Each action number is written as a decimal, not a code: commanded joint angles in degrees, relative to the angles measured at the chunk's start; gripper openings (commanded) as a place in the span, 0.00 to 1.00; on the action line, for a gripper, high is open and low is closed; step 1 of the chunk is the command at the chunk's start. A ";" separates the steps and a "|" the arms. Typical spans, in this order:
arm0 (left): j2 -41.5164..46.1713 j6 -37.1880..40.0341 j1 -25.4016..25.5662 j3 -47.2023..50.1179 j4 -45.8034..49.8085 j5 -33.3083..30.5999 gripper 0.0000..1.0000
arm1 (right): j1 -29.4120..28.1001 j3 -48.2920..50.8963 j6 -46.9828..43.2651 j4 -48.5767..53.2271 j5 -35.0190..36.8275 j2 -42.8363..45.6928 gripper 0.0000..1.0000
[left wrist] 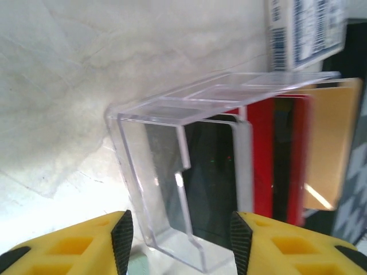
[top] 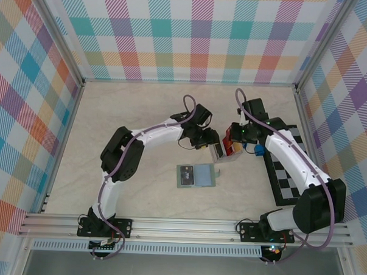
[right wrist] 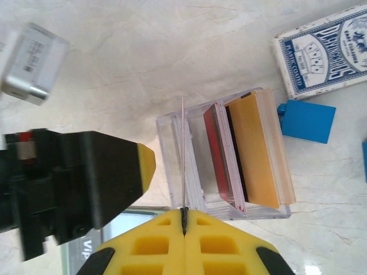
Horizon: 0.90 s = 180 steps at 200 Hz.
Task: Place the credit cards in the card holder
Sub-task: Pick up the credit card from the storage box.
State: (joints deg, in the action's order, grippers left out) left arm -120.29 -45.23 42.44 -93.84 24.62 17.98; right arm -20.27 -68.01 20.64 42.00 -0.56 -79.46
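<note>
Right hand [right wrist: 184,216] is clamped on one thin red card [right wrist: 183,143], seen edge-on, held above the clear box [right wrist: 165,160]. Left hand [left wrist: 180,232] is open, a finger on either side of the box's end. Holder [top: 196,176] lies open mid-counter [top: 129,117], just nearer the front edge than the box.

A pale, marbled table [top: 123,116] carries everything. Near its middle, a little toward 6 o'clock, a green wallet [top: 196,175] lies open and flat. A black-and-white checkerboard [top: 287,172] lies along the 3 o'clock edge. Between them sits a clear plastic box [right wrist: 264,211]. A blue-and-white card pack [right wrist: 322,54] lies at its 1 o'clock, and a flat blue piece [right wrist: 307,121] at 3 o'clock.
</note>
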 commanded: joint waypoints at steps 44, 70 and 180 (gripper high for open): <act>18.22 -11.74 -5.42 22.44 -28.16 9.93 0.65 | 2.50 4.85 9.05 -7.87 -16.46 5.83 0.02; 21.91 -17.97 -7.46 29.73 -40.54 16.05 0.70 | 3.13 7.88 14.45 -13.31 -21.88 8.14 0.02; 23.67 -21.82 -7.38 32.41 -51.81 24.94 0.42 | 3.57 16.30 29.22 -32.02 -32.51 8.97 0.04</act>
State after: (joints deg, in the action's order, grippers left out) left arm -99.72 -66.67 34.68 -62.02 -23.29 39.55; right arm -17.04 -53.19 45.95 15.88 -30.28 -71.02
